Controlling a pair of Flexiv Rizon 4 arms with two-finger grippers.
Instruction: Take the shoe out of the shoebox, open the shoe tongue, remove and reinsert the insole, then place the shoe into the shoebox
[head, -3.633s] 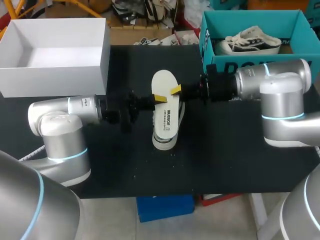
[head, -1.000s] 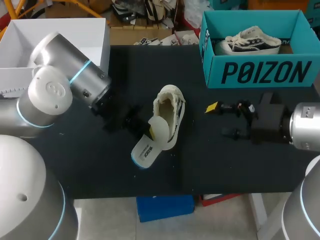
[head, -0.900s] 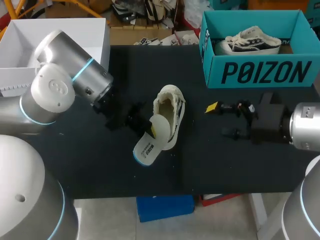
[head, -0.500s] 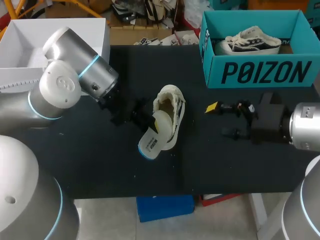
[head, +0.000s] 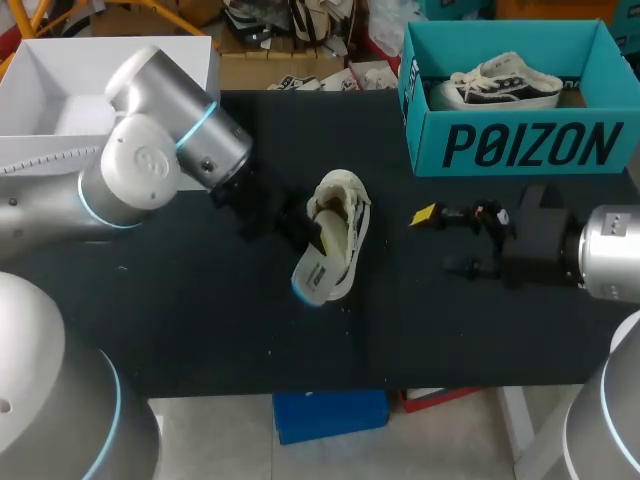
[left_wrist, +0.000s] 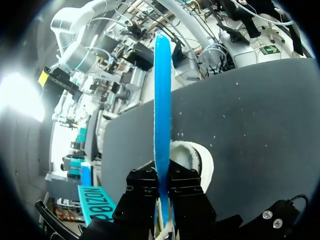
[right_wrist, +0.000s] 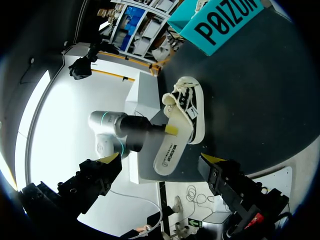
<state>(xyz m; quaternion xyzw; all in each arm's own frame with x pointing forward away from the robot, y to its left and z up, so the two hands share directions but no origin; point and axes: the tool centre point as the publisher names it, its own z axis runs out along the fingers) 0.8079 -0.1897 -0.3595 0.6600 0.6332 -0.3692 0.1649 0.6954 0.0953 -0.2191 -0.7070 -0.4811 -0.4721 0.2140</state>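
Left arm (head: 150, 170) angled inward, left tool (head: 316, 240) clamped, right tool (head: 438, 240) spread wide

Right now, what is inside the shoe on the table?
The insole, shut in the left gripper, slants over the opening of the shoe, its heel end sticking out. Whether its tip is inside is hidden.

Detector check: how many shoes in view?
2. One shoe on the table, its insole in the left gripper; another shoe in the teal box. Left arm hides part of the white box.

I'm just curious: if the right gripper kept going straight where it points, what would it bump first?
Probably the shoe, straight ahead of the open right gripper, though depth is hard to judge.
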